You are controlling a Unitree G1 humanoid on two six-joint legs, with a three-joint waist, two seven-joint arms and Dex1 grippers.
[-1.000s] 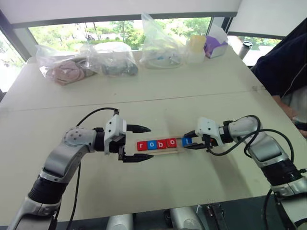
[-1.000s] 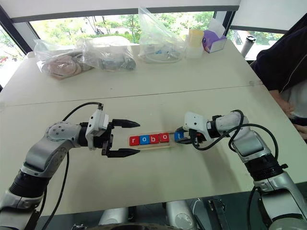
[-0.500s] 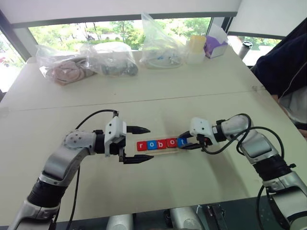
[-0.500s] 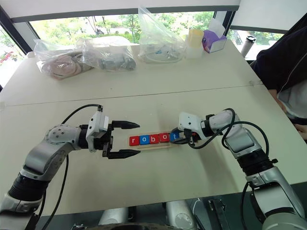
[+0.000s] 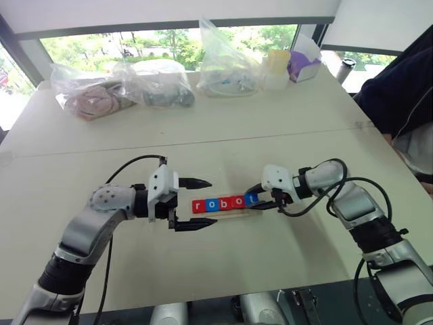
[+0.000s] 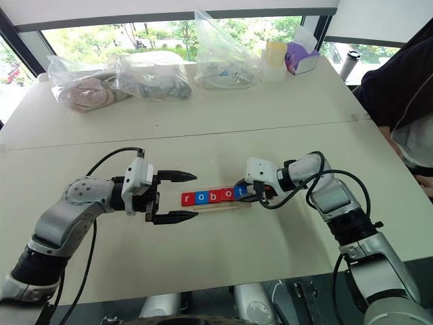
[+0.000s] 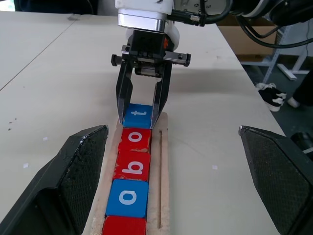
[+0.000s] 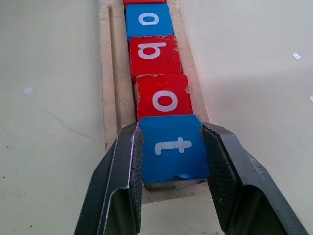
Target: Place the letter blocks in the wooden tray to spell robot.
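The wooden tray (image 5: 224, 214) lies across the table in front of me. In it sit a red r (image 5: 197, 206), a blue o (image 5: 209, 204), a red b (image 5: 220, 203) and a red o (image 5: 234, 202) in a row. The blue t (image 8: 173, 147) is at the tray's right end, touching the red o, with my right gripper (image 8: 171, 131) shut on its two sides. My left gripper (image 6: 195, 197) is wide open at the tray's left end, one finger (image 7: 63, 186) on each side of the tray, touching nothing.
Several clear plastic bags (image 5: 155, 81) with contents, a pale cup (image 5: 277, 64) and a purple box (image 5: 303, 66) line the table's far edge by the window. A person in dark clothing (image 5: 399, 88) sits at the far right corner.
My right gripper has slid the blue t leftwards along the tray, closing the gap to the red o. The left gripper has stayed put, open.
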